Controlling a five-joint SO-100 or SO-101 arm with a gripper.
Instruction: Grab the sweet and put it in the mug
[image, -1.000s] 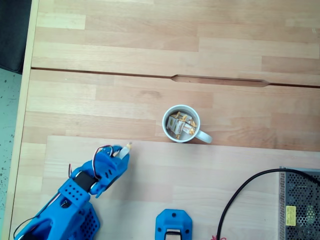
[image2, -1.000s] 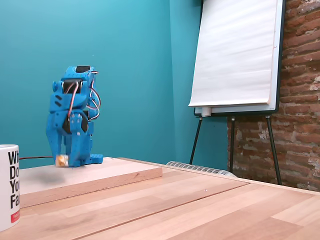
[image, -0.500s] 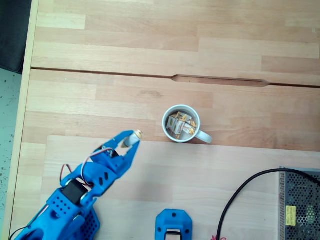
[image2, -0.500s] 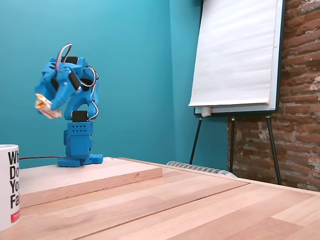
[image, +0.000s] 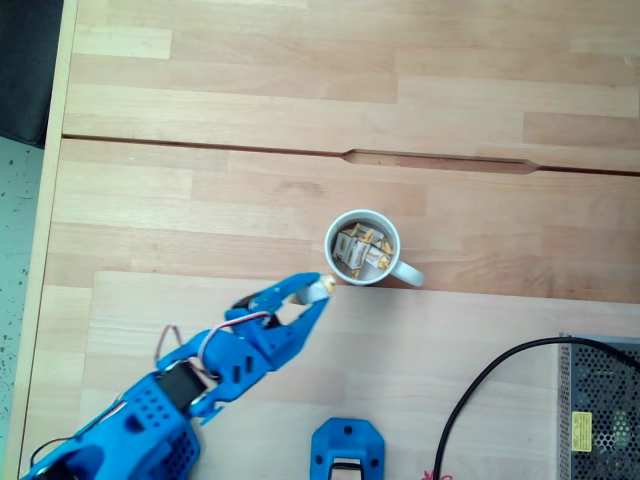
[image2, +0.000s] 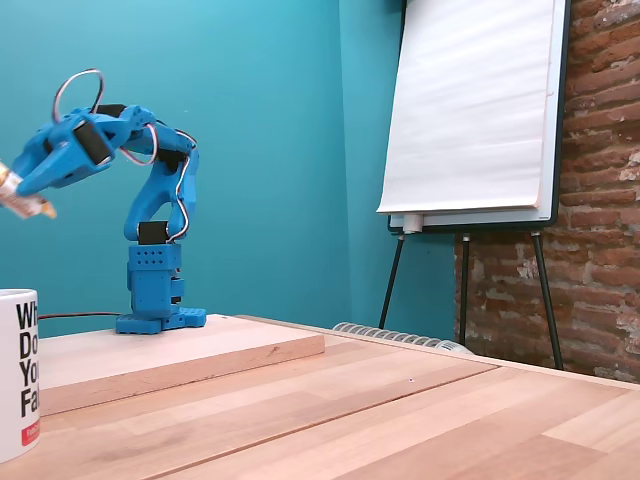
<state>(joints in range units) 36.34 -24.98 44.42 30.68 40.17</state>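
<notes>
Blue plastic, the two-finger gripper (image: 312, 290) has swung up and outward over the last second, from low near the arm's base to a raised reach just short of the small round white ceramic mug (image: 362, 247) with its short handle. Its fingers are clenched on the tiny cream-wrapped sweet (image: 319, 288) with orange twisted ends, held high in the side-on fixed view (image2: 22, 198), just beside the mug's rim and not yet over its opening. Judging from this, carrying is nearly done (the mug already holds similar sweets), and only a short further reach precedes release.
</notes>
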